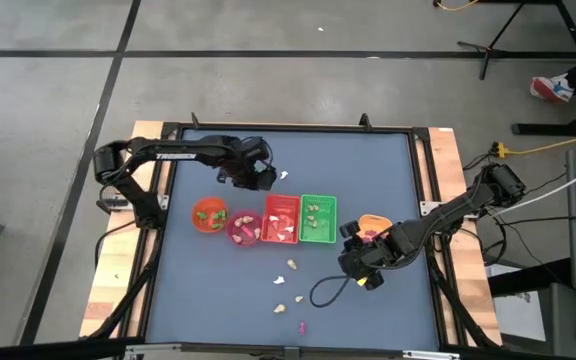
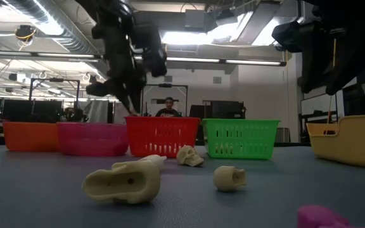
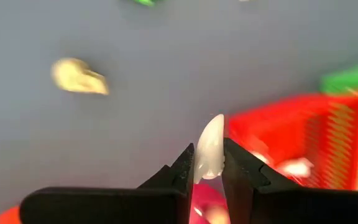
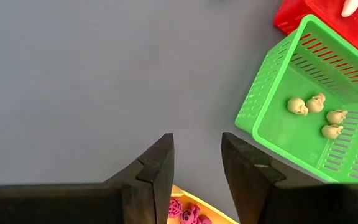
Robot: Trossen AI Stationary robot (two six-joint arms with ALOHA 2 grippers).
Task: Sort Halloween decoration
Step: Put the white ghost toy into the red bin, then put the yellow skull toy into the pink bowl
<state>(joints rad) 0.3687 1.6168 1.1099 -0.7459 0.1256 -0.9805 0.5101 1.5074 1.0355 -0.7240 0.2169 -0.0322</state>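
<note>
A smooth grey-blue counter (image 1: 218, 290) carries a row of four containers: a round orange bowl (image 1: 208, 215), a round pink bowl (image 1: 243, 229), a slotted red plastic basket (image 1: 281, 220) and a slotted green basket (image 1: 317, 219). A yellow tray (image 1: 372, 224) sits to their right.

The left gripper (image 3: 209, 163) hangs above the counter just beyond the pink bowl and red basket, its jaws nearly closed on one glossy white, tapered trinket (image 3: 210, 149).

The right gripper (image 4: 197, 163) hovers over the yellow tray, jaws parted and holding nothing.

Four cream skull-shaped trinkets (image 4: 316, 115) lie in the green basket. Loose on the near counter lie about four cream pieces (image 1: 292, 265) and one magenta piece (image 1: 301, 326).
</note>
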